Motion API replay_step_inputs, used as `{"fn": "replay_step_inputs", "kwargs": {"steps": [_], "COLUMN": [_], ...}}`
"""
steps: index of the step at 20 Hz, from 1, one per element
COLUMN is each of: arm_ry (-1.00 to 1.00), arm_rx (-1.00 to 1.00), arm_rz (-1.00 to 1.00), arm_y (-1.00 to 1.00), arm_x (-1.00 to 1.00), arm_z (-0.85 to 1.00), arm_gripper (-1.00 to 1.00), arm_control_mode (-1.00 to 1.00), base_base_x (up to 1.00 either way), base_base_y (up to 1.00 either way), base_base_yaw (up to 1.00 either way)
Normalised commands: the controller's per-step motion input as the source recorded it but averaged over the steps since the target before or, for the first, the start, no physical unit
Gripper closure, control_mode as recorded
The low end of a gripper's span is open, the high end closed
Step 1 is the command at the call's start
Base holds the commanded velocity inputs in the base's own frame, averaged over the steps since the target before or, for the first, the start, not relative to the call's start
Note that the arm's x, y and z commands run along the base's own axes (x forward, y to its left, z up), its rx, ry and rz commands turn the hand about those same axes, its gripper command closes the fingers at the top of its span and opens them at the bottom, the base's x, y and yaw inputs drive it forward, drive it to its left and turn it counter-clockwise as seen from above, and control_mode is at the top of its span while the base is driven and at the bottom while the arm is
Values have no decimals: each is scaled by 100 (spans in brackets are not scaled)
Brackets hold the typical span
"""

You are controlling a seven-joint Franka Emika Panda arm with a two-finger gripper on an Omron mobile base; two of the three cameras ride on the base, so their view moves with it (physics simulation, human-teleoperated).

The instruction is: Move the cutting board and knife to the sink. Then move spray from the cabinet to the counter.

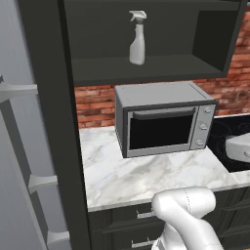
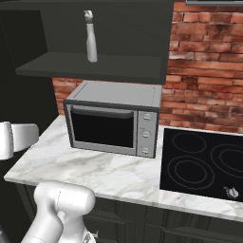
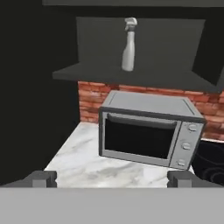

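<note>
The spray [image 1: 137, 38] is standing upright on the cabinet [image 1: 146, 68] shelf, right above the microwave [image 1: 163, 119], and the gripper [image 3: 112, 178] is wide open, holding nothing, low and well short of it. I'd lift the arm, come in level, and clamp the wider base, not the skinny neck, so it won't tip before it goes down on the counter [image 1: 146, 173].

Spray [image 1: 137, 41] in cabinet [image 1: 146, 68], above microwave [image 1: 163, 119] on counter [image 1: 146, 173].

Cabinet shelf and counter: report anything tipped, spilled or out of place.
Nothing stands out. The spray stands upright on the open cabinet shelf, the toaster oven sits square on the counter with its door shut, and no spill shows on the marble or the cooktop.
</note>
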Motion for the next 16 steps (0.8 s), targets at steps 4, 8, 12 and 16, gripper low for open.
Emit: {"fn": "replay_step_inputs", "kwargs": {"steps": [4,8,12,16], "arm_ry": [-40,-12,0,0], "arm_rx": [0,0,0,4], "arm_rz": [12,18,16,2], "arm_y": [8,11,1,-7], "arm_x": [0,6,37,52], "arm_z": [94,71,16,0], "arm_gripper": [-100,-100,-100,-100], "arm_control_mode": [-100,-100,-100,-100], "base_base_x": [0,0,0,0], "base_base_y": [0,0,0,0], "base_base_yaw": [0,0,0,0]}}
